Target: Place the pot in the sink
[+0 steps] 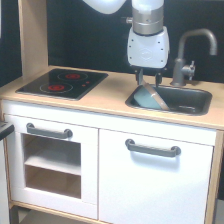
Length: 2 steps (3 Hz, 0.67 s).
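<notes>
The light blue-teal pot [149, 98] lies tilted inside the dark grey sink [192, 102], leaning against the basin's left wall with its tan rim facing the exterior view's right. My gripper [149, 80] hangs straight down over the left part of the sink, just above the pot's raised edge. Its two dark fingers [139, 77] stand apart and the pot's raised edge shows between them. Whether the left finger touches the pot's top edge is unclear.
A grey faucet [186, 62] stands right behind the sink, close to my gripper on the exterior view's right. A black stovetop with red rings [63, 82] is on the counter's left. A wooden post [33, 35] rises at the back left. White cabinet doors with grey handles [152, 148] are below.
</notes>
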Available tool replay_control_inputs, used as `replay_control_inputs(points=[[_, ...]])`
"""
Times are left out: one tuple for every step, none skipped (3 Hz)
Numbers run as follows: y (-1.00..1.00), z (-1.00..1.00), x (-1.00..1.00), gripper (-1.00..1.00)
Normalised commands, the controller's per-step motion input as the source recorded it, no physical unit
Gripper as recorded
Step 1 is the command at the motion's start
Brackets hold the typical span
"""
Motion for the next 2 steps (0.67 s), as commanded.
replay_control_inputs(points=[[-0.21, 0.96, 0.21, 0.79], [-0.17, 0.75, 0.27, 0.98]])
